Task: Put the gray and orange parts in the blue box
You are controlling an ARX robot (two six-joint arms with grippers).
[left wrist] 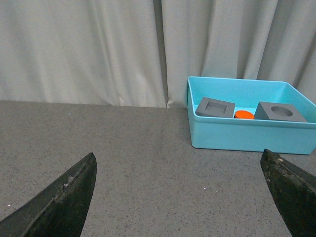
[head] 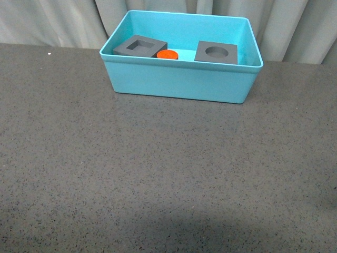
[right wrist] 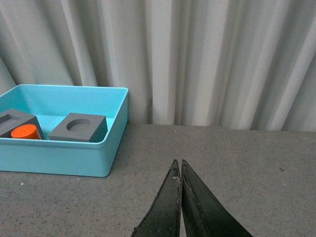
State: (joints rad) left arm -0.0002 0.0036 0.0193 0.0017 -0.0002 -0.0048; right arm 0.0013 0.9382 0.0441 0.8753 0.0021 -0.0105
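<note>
- Nearest of all, the dark speckled tabletop [head: 158, 179] fills the foreground of the front view, and neither arm shows in that view.
- Farther back on it stands the blue box [head: 179, 84], close to the pale curtain [head: 63, 21]; its rimmed edge runs all round and its walls slope inward.
- Inside the box sit all three parts; the gray cube with the square recess [head: 139, 46] lies at the left end and looks slightly tilted; the gray cube with the round recess [head: 216, 52] lies toward the right end; the two are apart.
- Between them, just beside the square-recess cube, stands the orange cylinder [head: 167, 54]; only its top shows over the front wall, so I cannot tell whether it touches the cube.
- Left gripper [left wrist: 180, 197] hangs above the table, well short of the box and to its left; its jaws are spread wide with nothing between them.
- Right gripper [right wrist: 180, 173] sits over the table off the box's right end; its dark fingers [right wrist: 168, 202] are pressed together, gripping nothing.
</note>
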